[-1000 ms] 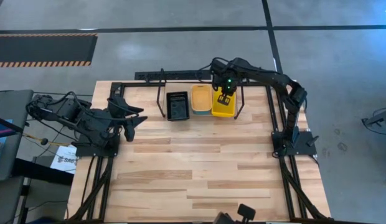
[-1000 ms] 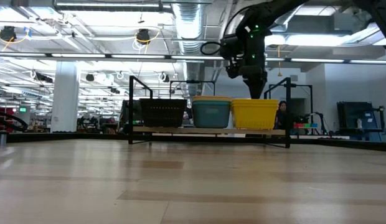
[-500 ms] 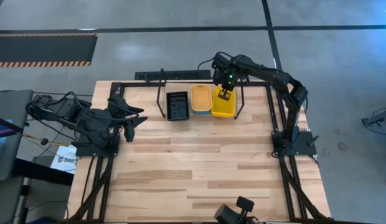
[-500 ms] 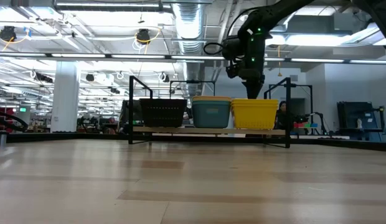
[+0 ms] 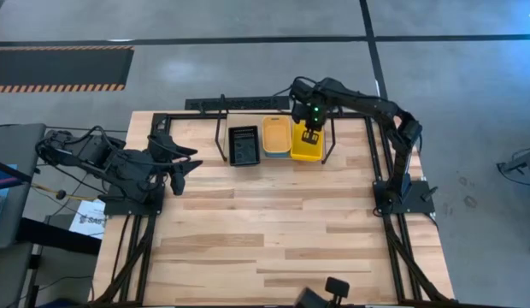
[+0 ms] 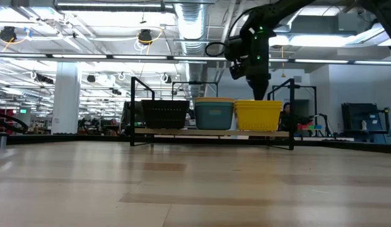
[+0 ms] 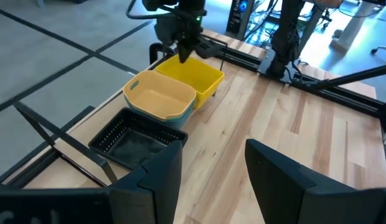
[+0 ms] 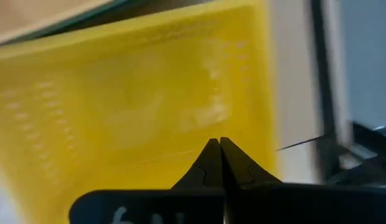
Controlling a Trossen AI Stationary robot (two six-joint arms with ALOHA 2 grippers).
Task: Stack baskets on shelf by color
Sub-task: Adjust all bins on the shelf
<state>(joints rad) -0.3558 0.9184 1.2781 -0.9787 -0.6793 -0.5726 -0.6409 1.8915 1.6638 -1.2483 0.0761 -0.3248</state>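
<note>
The shelf (image 5: 220, 128) stands at the table's far edge on its thin black legs (image 6: 132, 107). It carries three stacks. The black baskets (image 5: 244, 145) are on its left. An orange basket (image 5: 277, 135) sits nested in a teal one (image 6: 214, 116) in the middle. The yellow baskets (image 5: 304, 151) are on its right. My right gripper (image 5: 313, 137) hangs shut just above the yellow stack (image 8: 137, 118), pointing down, with its tip (image 6: 260, 96) slightly over the rim. My left gripper (image 5: 184, 158) waits open at the table's left side.
A black frame (image 5: 248, 104) edges the wooden table (image 5: 273, 231), whose middle and near half lie bare. A dark device (image 5: 329, 293) shows at the near edge. A person (image 6: 285, 115) sits in the room beyond the shelf.
My right gripper drew a little toward the far edge over the yellow stack, then came back toward the near side. The baskets have stayed where they were.
</note>
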